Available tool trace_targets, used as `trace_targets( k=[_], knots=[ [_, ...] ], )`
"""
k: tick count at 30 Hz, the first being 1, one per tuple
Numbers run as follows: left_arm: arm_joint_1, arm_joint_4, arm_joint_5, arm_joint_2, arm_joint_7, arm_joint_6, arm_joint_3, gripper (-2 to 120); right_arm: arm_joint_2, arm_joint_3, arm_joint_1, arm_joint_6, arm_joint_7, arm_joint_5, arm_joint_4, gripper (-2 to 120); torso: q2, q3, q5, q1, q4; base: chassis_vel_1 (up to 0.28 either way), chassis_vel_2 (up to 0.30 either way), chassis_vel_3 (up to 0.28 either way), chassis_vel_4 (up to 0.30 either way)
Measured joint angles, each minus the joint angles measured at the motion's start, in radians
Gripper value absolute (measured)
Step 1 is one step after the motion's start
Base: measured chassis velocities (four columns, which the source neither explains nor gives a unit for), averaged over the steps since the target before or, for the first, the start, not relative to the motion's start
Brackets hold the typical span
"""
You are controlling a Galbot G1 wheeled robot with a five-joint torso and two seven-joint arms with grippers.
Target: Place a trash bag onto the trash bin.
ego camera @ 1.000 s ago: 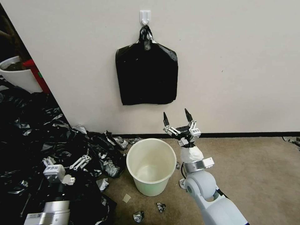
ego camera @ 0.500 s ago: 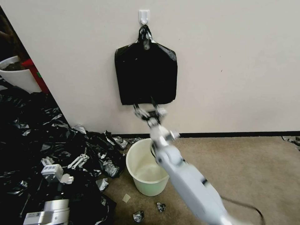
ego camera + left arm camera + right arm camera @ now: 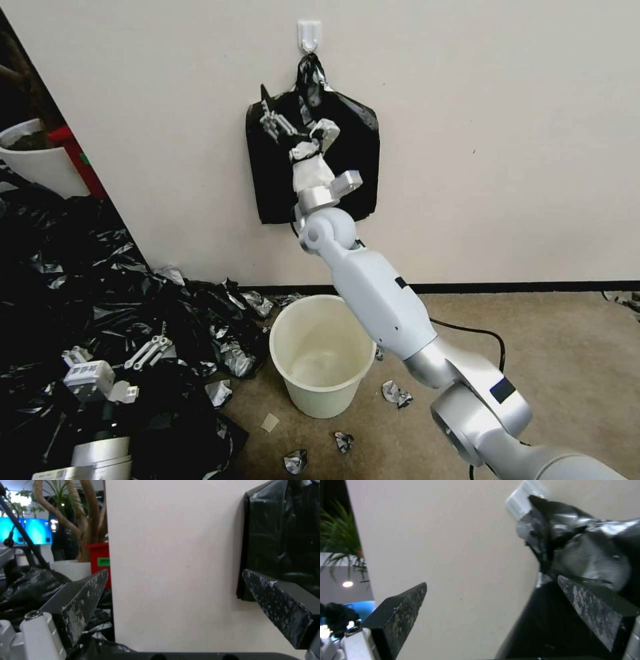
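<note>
Trash bin [image 3: 323,357]: cream plastic bucket, smooth tapered walls, empty, upright on carpet at lower centre, mouth unlined.

Black bag stack [image 3: 353,160]: flat, glossy, knotted neck hung on white wall hook [image 3: 309,35], upper centre.

Right gripper [image 3: 288,115]: raised at stack's upper left shoulder, fingers wide, gripping nothing, likely positioned to pull one bag.

Left gripper [image 3: 110,353]: parked lower left over crumpled black film [image 3: 60,267], fingers apart.
</note>
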Motion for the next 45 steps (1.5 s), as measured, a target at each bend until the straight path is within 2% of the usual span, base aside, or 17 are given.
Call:
trace_targets(
  k=[2, 10, 18, 29, 32, 34, 36, 40, 43, 44, 45],
  knots=[
    [-0.005, 0.002, 0.007, -0.002, -0.004, 0.0, 0.005, 100, -0.001, 0.007, -0.005, -0.011, 0.04, -0.004, -0.005, 100, 0.0, 0.0, 0.0001, 0.0, -0.0001, 0.0, 0.0, 0.0, 0.0],
    [-0.01, 0.01, 0.026, -0.001, -0.023, 0.003, 0.013, 100, -0.003, 0.021, 0.003, -0.029, 0.079, 0.009, -0.018, 100, 0.0, 0.0, 0.0001, 0.0, 0.0, 0.0, 0.0, 0.0, 0.0],
    [-0.01, 0.01, 0.025, 0.001, -0.03, 0.005, 0.009, 100, -0.004, 0.025, 0.022, -0.043, 0.076, 0.115, -0.032, 100, 0.0, 0.0, 0.0, 0.0, 0.0001, 0.0, 0.0, 0.0, 0.0],
    [-0.014, 0.018, 0.025, -0.001, -0.033, 0.005, 0.009, 100, -0.004, 0.035, 0.041, -0.042, 0.045, 0.153, -0.041, 97, 0.0, 0.0, 0.0, 0.0, 0.0, 0.0, 0.0, 0.0, 0.0],
    [-0.017, 0.02, 0.027, -0.004, -0.034, 0.005, 0.009, 100, -0.004, 0.035, 0.042, -0.041, 0.034, 0.161, -0.038, 84, 0.0, 0.0, 0.0, 0.0, 0.0, 0.0, 0.0, 0.0, 0.0],
    [-0.017, 0.02, 0.027, -0.004, -0.034, 0.005, 0.009, 100, -0.004, 0.035, 0.043, -0.04, 0.031, 0.163, -0.038, 80, 0.0, 0.0, 0.0001, 0.0, 0.0, 0.0, 0.0, 0.0, 0.0],
    [-0.016, 0.023, 0.03, -0.005, -0.034, 0.005, 0.011, 100, -0.005, 0.037, 0.046, -0.039, 0.027, 0.171, -0.044, 68, 0.0, 0.0, 0.0, 0.0, 0.0, 0.0, 0.0, 0.0, 0.0],
    [-0.016, 0.025, 0.032, -0.006, -0.035, 0.005, 0.012, 100, -0.005, 0.042, 0.05, -0.039, 0.027, 0.181, -0.051, 59, 0.0, 0.0, 0.0001, 0.0, 0.0, 0.0, 0.0, 0.0, 0.0],
    [-0.017, 0.027, 0.038, -0.006, -0.036, 0.005, 0.016, 100, -0.005, 0.05, 0.058, -0.038, 0.027, 0.192, -0.066, 44, 0.0, 0.0, 0.0, 0.0, 0.0001, 0.0, 0.0, 0.0, 0.0],
    [-0.017, 0.027, 0.038, -0.006, -0.036, 0.005, 0.016, 100, -0.005, 0.05, 0.058, -0.038, 0.027, 0.192, -0.066, 44, 0.0, 0.0, 0.0, 0.0, 0.0001, 0.0, 0.0, 0.0, 0.0],
    [-0.016, 0.028, 0.042, -0.006, -0.037, 0.005, 0.017, 100, -0.005, 0.054, 0.062, -0.038, 0.027, 0.196, -0.072, 39, 0.0, 0.0, 0.0, 0.0, 0.0001, 0.0, 0.0, 0.0, 0.0]
  ],
)
